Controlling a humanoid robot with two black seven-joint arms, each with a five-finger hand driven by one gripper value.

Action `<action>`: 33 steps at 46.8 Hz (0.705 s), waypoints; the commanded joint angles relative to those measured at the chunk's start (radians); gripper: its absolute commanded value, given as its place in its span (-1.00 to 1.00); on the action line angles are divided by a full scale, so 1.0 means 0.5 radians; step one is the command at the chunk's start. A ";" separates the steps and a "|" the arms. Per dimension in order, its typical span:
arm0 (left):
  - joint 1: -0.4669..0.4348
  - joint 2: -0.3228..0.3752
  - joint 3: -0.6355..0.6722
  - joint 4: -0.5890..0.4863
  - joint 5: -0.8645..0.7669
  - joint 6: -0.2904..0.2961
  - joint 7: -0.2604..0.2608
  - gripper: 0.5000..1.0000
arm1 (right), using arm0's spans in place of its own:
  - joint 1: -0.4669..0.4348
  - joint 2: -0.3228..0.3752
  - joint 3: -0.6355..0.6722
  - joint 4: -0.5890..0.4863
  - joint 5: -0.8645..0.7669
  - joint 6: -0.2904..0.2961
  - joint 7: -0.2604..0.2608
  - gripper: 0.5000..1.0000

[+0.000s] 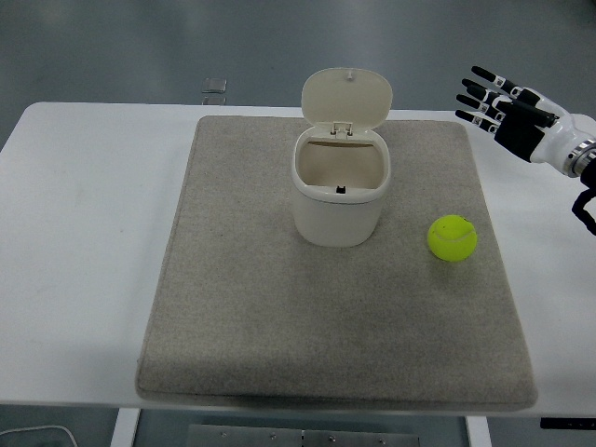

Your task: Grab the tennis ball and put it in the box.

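Tennis ball (453, 238) is sitting on the grey mat (261, 317), right of the cream box (339, 191), whose lid is standing open. No legible print on either. Right hand (507, 110) is hovering far right, fingers spread, empty. White tabletop (84, 242); grey floor beyond, possibly carpet.

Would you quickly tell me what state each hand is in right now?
Left hand: not in view.
Right hand: open, fingers spread, holding nothing, up beyond the tennis ball.
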 commanded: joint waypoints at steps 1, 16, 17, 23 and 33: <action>0.000 0.000 -0.005 -0.004 0.000 0.000 0.000 0.97 | 0.000 0.003 -0.003 0.000 0.001 0.000 0.000 0.66; 0.000 0.000 0.004 -0.001 0.000 0.000 0.000 0.97 | 0.003 0.000 0.003 0.000 0.001 0.000 0.000 0.66; -0.003 0.000 0.004 0.002 0.000 0.000 0.000 0.97 | 0.000 0.000 0.006 0.000 0.001 -0.003 0.000 0.66; -0.003 0.000 0.001 -0.001 0.000 0.000 0.000 0.97 | 0.003 -0.003 0.015 0.000 0.004 -0.003 0.000 0.66; -0.003 0.000 0.007 -0.001 0.000 0.000 0.000 0.97 | 0.009 -0.015 0.012 0.000 0.004 -0.003 -0.003 0.66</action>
